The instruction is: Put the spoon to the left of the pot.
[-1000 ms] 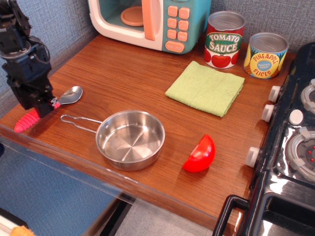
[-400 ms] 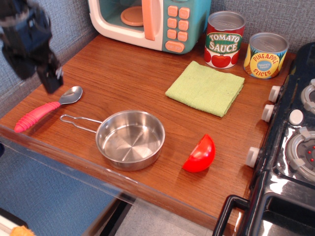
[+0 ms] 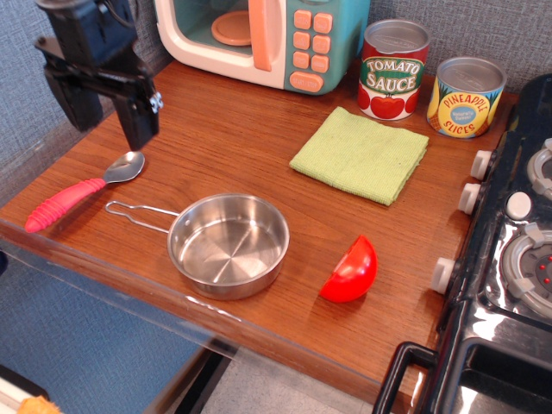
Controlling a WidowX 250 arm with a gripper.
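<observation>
The spoon point(image 3: 76, 191) lies flat on the wooden table point(image 3: 216, 138) at the front left, silver bowl toward the back right, ribbed red-pink handle toward the front left. The pot point(image 3: 228, 244), a shallow steel pan, sits to its right with its wire handle pointing left toward the spoon. My gripper point(image 3: 108, 121) hangs in the air above and behind the spoon's bowl. Its two black fingers are spread apart and hold nothing.
A toy microwave point(image 3: 263, 34) stands at the back. A tomato sauce can point(image 3: 392, 69) and a pineapple can point(image 3: 466, 97) stand at the back right. A green cloth point(image 3: 360, 153) lies mid-right, a red half-round piece point(image 3: 351, 271) at the front. A toy stove point(image 3: 509, 259) borders the right.
My gripper has let go of the spoon's handle, risen, and moved back and to the right. The spoon stays where it was set down. The pot has not moved.
</observation>
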